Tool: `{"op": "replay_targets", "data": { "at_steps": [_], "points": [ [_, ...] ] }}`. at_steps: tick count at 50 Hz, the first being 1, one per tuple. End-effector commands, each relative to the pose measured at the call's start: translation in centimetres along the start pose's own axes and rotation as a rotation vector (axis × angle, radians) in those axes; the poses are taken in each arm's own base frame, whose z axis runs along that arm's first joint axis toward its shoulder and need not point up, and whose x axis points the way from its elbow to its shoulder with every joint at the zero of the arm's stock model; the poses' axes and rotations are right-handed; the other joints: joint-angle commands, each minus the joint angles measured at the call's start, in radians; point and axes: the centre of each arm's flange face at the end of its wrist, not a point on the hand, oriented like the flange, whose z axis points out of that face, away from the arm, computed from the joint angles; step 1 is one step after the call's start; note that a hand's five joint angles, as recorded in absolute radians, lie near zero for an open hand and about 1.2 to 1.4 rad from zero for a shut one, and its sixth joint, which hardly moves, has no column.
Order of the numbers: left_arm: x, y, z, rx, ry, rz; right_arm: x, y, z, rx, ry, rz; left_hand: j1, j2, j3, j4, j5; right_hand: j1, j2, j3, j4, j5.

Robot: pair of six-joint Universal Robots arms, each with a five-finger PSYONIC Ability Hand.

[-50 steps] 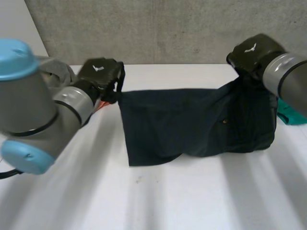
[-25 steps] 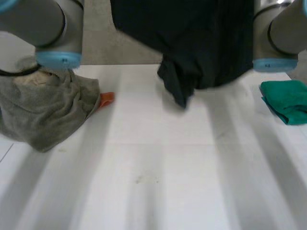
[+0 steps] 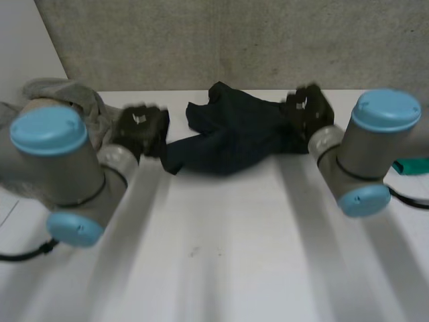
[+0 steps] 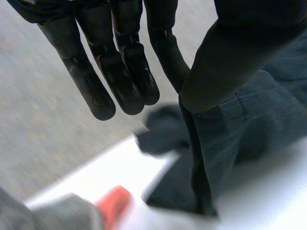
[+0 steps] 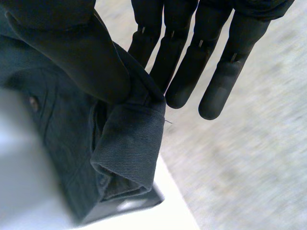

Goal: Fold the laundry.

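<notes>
Black fingers (image 4: pixel 122 72) of the left hand (image 3: pixel 142 127) extend straight in the left wrist view, while its thumb (image 4: pixel 225 62) clamps an edge of the dark navy garment (image 3: pixel 234 134) against the nearest finger. Read this hand as pinching the garment. Beyond the fingertips in that view, note a grey cloth pile (image 4: pixel 53 218) and a small orange-red item (image 4: pixel 112 203) just beside it on the white table (image 3: pixel 234 255).

For the right hand (image 3: pixel 308 111), confirm the same hold in the right wrist view. Its fingers are straight and its thumb presses a thick hemmed band of the garment against them, so this hand too is closed on the cloth. A small button (image 5: pixel 33 103) shows on the fabric beside the thumb.

In the head view, locate the left hand left of centre in the upper half of the frame and the right hand right of centre at about the same height. The garment is held up bunched over the table between them, near the far edge, with one fold raised at upper centre.

Check the obstructions. The left arm (image 3: pixel 60 168) fills the lower left foreground and covers part of the grey cloth pile at upper left. The right arm (image 3: pixel 365 154) stands at the right and covers part of a green cloth (image 3: pixel 410 165) at the right edge. A concrete wall (image 3: pixel 201 40) runs across the top of the frame behind the table.
</notes>
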Motion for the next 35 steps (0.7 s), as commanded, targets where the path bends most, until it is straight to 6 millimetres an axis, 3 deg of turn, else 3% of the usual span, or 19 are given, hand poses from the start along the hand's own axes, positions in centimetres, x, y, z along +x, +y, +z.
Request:
{"op": "replay_targets", "data": {
  "at_steps": [1,13,16,19,25,26,30,33,35],
  "points": [
    [0.9,2.3,-3.9,-0.13,0.075,-0.004,-3.0,3.0,-4.7,-0.224,-0.183,-0.001,0.242,0.198,0.202,0.195,0.251,0.291,0.223,0.21,0.196,0.232],
    [1.5,-0.4,-12.2,-0.336,0.177,-0.015,-1.7,0.6,-13.6,-0.456,-0.409,-0.037,0.242,0.198,0.202,0.195,0.251,0.291,0.223,0.21,0.196,0.232],
    [1.7,-0.4,-14.4,-0.452,0.226,0.028,-1.7,0.4,-16.4,-0.538,-0.511,-0.094,0.242,0.198,0.202,0.195,0.251,0.291,0.223,0.21,0.196,0.232],
    [2.1,0.0,-15.7,-0.518,0.275,0.112,-1.7,0.1,-17.9,-0.558,-0.56,-0.127,0.242,0.198,0.202,0.195,0.251,0.291,0.223,0.21,0.196,0.232],
    [2.4,-0.2,-14.8,-0.434,0.286,0.2,-2.1,0.6,-18.4,-0.539,-0.546,-0.13,0.242,0.198,0.202,0.195,0.251,0.291,0.223,0.21,0.196,0.232],
    [2.4,-0.6,-14.0,-0.378,0.272,0.207,-2.2,0.7,-18.5,-0.537,-0.547,-0.131,0.115,0.07,0.075,0.067,0.123,0.291,0.223,0.21,0.196,0.232],
    [2.2,-1.8,-11.1,-0.198,0.22,0.243,-2.4,0.9,-18.3,-0.526,-0.532,-0.131,-0.888,-0.933,-0.928,-0.936,-0.88,0.291,0.223,0.21,0.196,0.232],
    [2.1,-2.3,-8.7,-0.092,0.189,0.259,-2.4,1.1,-18.1,-0.518,-0.518,-0.133,-0.882,-0.926,-0.922,-0.929,-0.873,0.291,0.223,0.21,0.196,0.232],
    [2.0,-2.6,-6.1,-0.003,0.16,0.268,-2.4,1.1,-18.0,-0.516,-0.513,-0.134,-0.879,-0.923,-0.919,-0.926,-0.87,0.291,0.223,0.21,0.196,0.232]
  ]
}}
